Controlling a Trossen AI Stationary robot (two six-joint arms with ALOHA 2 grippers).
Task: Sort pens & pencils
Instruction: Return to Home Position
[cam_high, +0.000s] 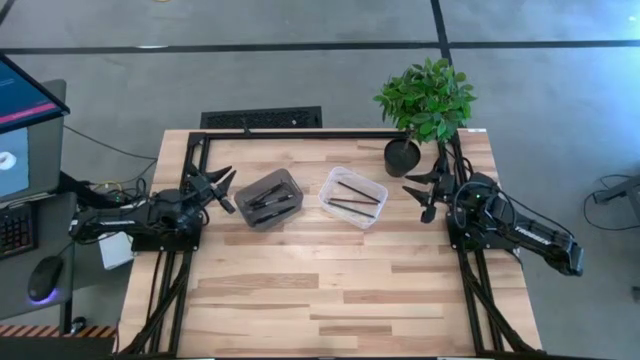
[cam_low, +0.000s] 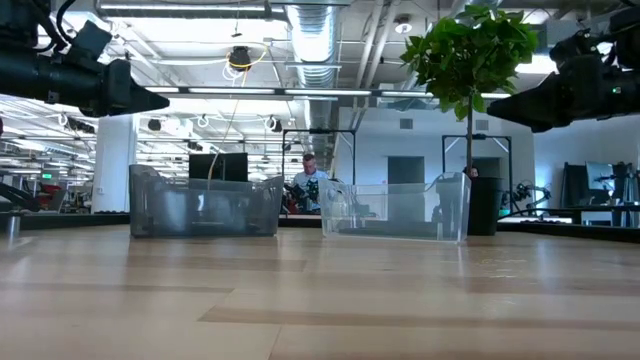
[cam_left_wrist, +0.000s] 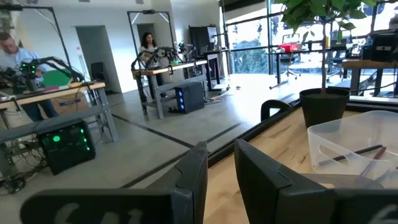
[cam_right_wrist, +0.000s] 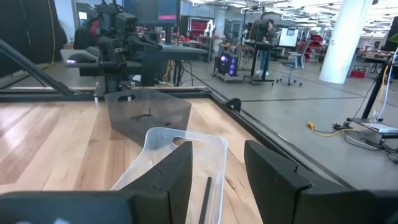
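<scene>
The wooden table (cam_high: 330, 290) lies under both my arms. The grey bin (cam_high: 290, 177) sits just off my left gripper (cam_high: 226, 190), the clear bin (cam_high: 331, 177) near my right gripper (cam_high: 419, 195). Both grippers hang released and empty. The pens (cam_high: 268, 200) lie in the grey bin, the pencils (cam_high: 355, 198) in the clear bin.

Pens (cam_high: 266, 201) in grey bin (cam_high: 291, 180) — pencils (cam_high: 354, 198), clear bin (cam_high: 329, 181).

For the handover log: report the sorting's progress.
Done: black pens in the grey plastic bin, thin brownish pencils in the clear plastic bin; none loose on the wooden table. In hand: nothing; left gripper and right gripper open, flanking the bins. Left: nothing.
</scene>
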